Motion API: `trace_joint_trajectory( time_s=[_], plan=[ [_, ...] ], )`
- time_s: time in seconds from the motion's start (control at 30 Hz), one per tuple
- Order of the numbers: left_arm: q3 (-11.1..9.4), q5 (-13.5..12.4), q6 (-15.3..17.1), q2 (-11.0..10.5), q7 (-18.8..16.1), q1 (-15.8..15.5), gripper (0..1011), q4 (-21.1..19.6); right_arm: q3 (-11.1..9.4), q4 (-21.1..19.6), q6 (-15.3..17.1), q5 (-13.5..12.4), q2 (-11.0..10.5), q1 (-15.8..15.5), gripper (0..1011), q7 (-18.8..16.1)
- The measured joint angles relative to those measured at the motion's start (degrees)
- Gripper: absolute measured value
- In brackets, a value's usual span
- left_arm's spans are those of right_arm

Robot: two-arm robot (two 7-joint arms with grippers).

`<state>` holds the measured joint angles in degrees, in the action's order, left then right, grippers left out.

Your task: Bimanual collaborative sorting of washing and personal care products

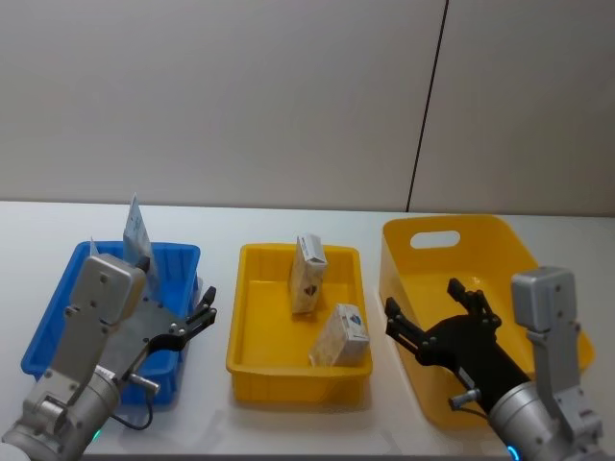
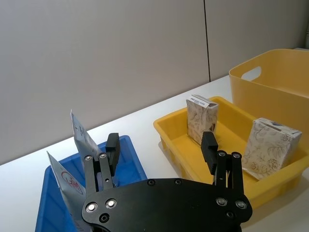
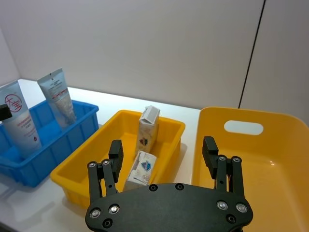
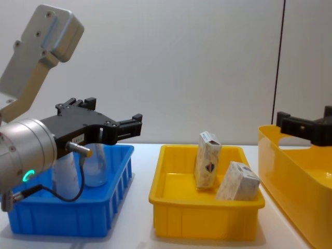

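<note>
**Spread claws near crowded rims: knocks are the risk**

Nearest, the left gripper (image 1: 204, 307) hangs with fingers spread and empty over the near right corner of the blue bin (image 1: 58, 298). The right gripper (image 1: 423, 300), likewise apart and empty, hovers at the left wall of the big yellow tub (image 1: 524, 252). A low reach by either could catch a rim and shove its container. In the middle yellow tray (image 1: 298, 370), an upright carton (image 1: 308, 274) stands with a leaning carton (image 1: 341, 334) beside it, perhaps touching. Nudging one may topple both. Farther back, the red-logo tube (image 3: 19, 121) and the plain tube (image 3: 58, 96) stand propped in the blue bin and could easily be tipped.
</note>
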<state>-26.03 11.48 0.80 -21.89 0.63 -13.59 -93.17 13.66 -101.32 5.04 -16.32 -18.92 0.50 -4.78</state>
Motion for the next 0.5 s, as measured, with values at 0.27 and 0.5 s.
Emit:
trace_joint_trajectory(
  time_s=[0.27,0.5],
  plan=[
    [0.0,0.0,0.0,0.0,0.0,0.0,1001,0.0,1.05,0.25,4.99,-0.25,0.68,1.88,1002,-0.82],
    [0.0,0.0,0.0,0.0,0.0,0.0,1001,0.0,2.04,1.61,9.77,-0.65,2.03,3.84,1002,-0.88]
  ],
)
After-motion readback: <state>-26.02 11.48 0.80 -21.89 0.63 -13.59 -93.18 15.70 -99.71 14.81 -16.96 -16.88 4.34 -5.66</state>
